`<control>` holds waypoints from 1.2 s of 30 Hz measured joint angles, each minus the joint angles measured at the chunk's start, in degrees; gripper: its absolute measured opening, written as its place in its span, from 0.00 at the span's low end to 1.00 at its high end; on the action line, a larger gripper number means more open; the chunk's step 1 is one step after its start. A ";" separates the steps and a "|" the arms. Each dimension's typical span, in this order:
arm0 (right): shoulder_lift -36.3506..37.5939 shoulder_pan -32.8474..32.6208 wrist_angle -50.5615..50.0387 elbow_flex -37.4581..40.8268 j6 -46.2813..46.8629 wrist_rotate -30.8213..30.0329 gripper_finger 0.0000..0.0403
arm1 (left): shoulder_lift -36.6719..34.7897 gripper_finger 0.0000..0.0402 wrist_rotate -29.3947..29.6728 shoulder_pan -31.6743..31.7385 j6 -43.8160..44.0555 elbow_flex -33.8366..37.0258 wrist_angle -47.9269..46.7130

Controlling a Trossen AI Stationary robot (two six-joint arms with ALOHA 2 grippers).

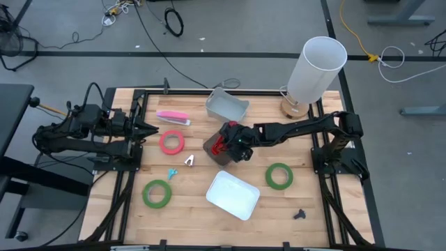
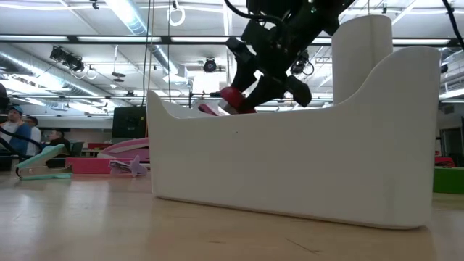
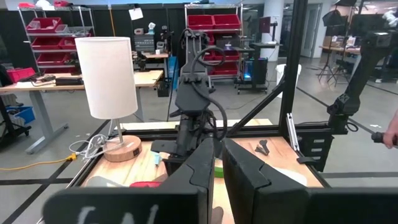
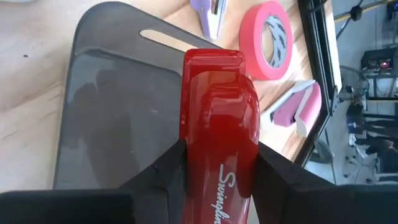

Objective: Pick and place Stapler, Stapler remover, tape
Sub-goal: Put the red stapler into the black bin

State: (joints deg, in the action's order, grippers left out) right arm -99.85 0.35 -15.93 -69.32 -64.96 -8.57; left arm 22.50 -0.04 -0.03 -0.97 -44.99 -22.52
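The right gripper [image 4: 217, 165] clamps the red stapler [image 4: 219, 124] over the dark tray [image 1: 217, 150] at table centre. If the fingers loosen early, the stapler may tip onto the tray's rim. Left gripper [image 1: 143, 129] waits shut at 9 o'clock.

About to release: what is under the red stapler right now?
A dark bin lies directly under the red stapler, which the right gripper holds. The visible floor looks bare; the part the stapler covers cannot be seen.
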 joint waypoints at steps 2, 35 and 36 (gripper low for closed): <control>0.00 -0.05 0.09 0.00 0.53 0.35 0.38 | -0.02 0.09 0.01 0.00 0.00 0.00 -0.02; 0.39 2.24 -7.41 -5.72 12.93 9.50 0.61 | 0.01 0.09 0.00 0.01 0.00 0.00 -0.02; 0.41 2.57 -8.14 -6.16 12.28 9.84 0.61 | 0.00 0.09 -0.01 0.02 0.00 0.00 -0.02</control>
State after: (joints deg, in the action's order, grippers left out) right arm -99.44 2.91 -24.07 -75.48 -52.68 1.27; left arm 22.50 -0.05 -0.02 -0.97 -44.99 -22.54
